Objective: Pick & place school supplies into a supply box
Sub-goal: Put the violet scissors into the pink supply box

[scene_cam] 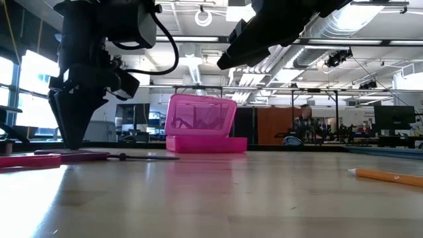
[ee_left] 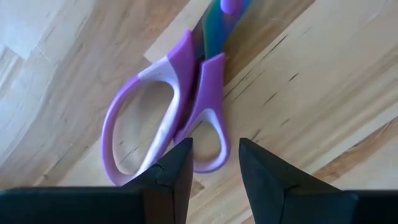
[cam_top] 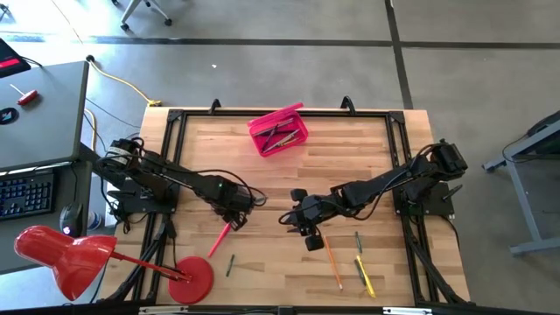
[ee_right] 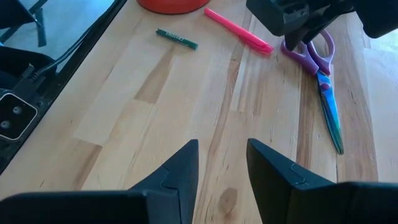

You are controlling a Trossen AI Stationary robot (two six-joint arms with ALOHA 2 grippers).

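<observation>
Both jaws of the left gripper (ee_left: 214, 165) stand open and empty, directly above the purple scissors (ee_left: 180, 106) handle.

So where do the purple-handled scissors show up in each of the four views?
High view: not made out; the left gripper sits over that spot.
Low view: scissors at left, under the left gripper.
Left wrist view: scissors in the middle, handles nearest the open fingers.
Right wrist view: scissors at upper right, handles under the left gripper.
Shared landmark: the pink pen, also in the high view.
</observation>
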